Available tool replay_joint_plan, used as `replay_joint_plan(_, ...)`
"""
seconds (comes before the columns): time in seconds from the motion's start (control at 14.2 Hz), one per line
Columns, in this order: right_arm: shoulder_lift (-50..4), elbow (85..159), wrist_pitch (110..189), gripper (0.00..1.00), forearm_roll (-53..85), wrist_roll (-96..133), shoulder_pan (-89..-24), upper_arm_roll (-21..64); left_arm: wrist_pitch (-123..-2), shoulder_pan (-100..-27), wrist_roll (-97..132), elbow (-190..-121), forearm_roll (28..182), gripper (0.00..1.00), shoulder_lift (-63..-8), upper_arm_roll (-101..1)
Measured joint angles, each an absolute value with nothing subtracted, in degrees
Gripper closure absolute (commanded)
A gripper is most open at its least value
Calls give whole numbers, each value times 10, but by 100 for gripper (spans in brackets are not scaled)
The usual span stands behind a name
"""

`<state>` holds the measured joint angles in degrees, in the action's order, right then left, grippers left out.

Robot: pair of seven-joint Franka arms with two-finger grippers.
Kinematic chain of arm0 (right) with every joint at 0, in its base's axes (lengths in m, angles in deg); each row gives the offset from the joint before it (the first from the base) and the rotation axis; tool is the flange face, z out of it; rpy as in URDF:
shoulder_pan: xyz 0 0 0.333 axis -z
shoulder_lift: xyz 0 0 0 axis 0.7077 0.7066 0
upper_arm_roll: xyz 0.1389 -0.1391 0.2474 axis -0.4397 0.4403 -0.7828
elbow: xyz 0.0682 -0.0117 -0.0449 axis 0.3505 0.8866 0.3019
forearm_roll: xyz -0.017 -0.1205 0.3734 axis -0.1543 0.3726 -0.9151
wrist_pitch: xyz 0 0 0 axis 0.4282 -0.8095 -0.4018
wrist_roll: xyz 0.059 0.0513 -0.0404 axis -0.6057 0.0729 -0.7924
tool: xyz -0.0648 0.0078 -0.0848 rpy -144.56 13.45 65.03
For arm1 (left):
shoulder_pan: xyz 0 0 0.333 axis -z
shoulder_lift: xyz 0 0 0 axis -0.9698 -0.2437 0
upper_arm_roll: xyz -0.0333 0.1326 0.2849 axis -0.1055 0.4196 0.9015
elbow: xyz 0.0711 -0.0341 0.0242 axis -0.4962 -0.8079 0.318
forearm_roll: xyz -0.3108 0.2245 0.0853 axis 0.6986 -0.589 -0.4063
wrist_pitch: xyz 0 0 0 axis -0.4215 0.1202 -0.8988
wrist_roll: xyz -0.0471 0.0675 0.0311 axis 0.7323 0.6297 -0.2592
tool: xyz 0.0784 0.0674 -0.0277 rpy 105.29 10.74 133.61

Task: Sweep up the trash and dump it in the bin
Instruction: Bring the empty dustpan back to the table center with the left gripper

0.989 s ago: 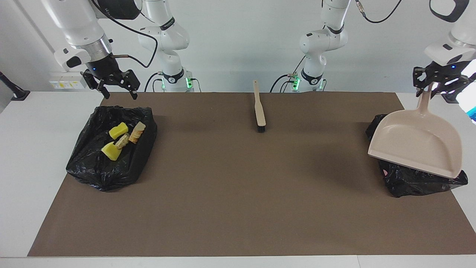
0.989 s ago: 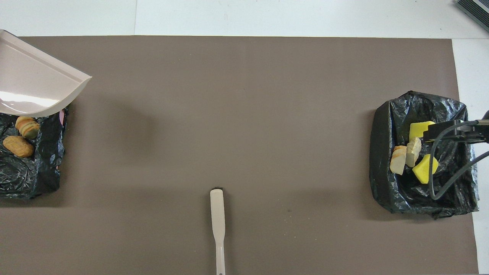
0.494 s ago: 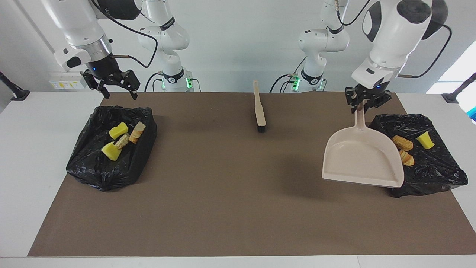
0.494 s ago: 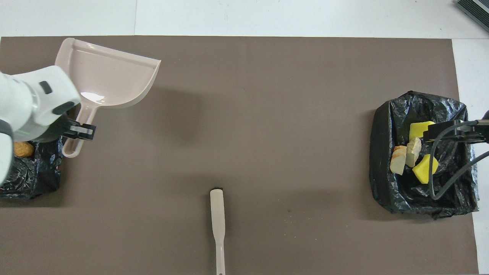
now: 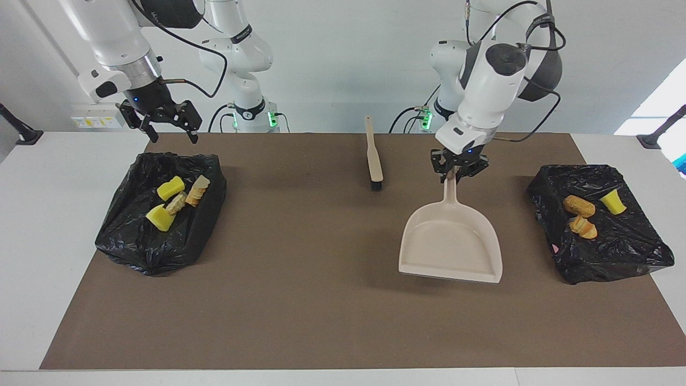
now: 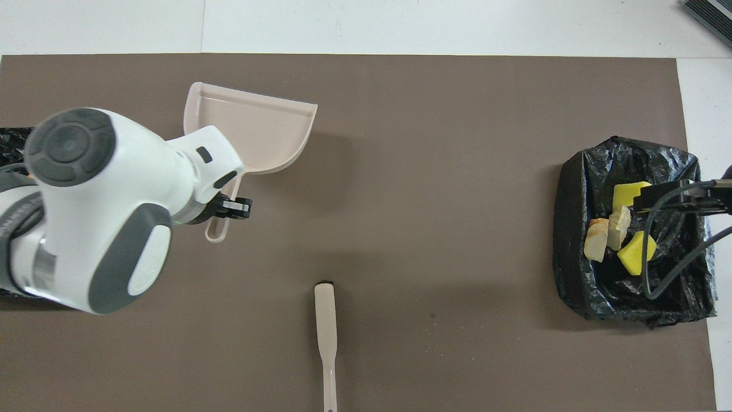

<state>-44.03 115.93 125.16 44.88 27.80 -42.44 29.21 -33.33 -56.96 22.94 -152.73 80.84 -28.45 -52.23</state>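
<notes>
White table (image 5: 53, 225), brown mat (image 5: 321, 300) across it, pale wall (image 5: 343, 64), wall socket strip (image 5: 96, 122), daylight at one edge.

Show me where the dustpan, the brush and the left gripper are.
dustpan (image 5: 450, 246), facing view, on the bare pan floor.
brush (image 5: 373, 155), facing view, on the middle of its beige handle.
left gripper (image 5: 455, 172), facing view, between its fingertips, shut on the dustpan's handle.

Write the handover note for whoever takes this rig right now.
Left gripper: shut on the dustpan handle, pan empty, over the mat between the brush and the left arm's bin.
Right gripper: open, waiting over the other bin.
Trash: three scraps in the left arm's bin, four in the right arm's.
Done: none visible on the mat.
Left: probably only setting the dustpan down.
</notes>
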Motion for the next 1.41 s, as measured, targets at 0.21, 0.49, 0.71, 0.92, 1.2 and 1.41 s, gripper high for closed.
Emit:
replay_joint_plan(0.21,-440,1159,1252,0,449,278,-424,292,-408,-524,218,-1532,809,100,-342,-522)
replay_joint_plan(0.49,-440,1159,1252,0,449,278,-424,292,-486,-506,175,-1531,816,100,-396,-521)
replay_joint_plan(0.71,-440,1159,1252,0,449,278,-424,292,-494,-494,151,-1531,817,100,-402,-522)
replay_joint_plan(0.92,-440,1159,1252,0,449,278,-424,292,-503,-483,122,-1531,817,100,-407,-522)
replay_joint_plan(1.2,-440,1159,1252,0,449,278,-424,292,-517,-476,94,-1531,818,100,-419,-522)
replay_joint_plan(1.41,-440,1159,1252,0,449,278,-424,292,-521,-468,92,-1532,818,100,-432,-522)
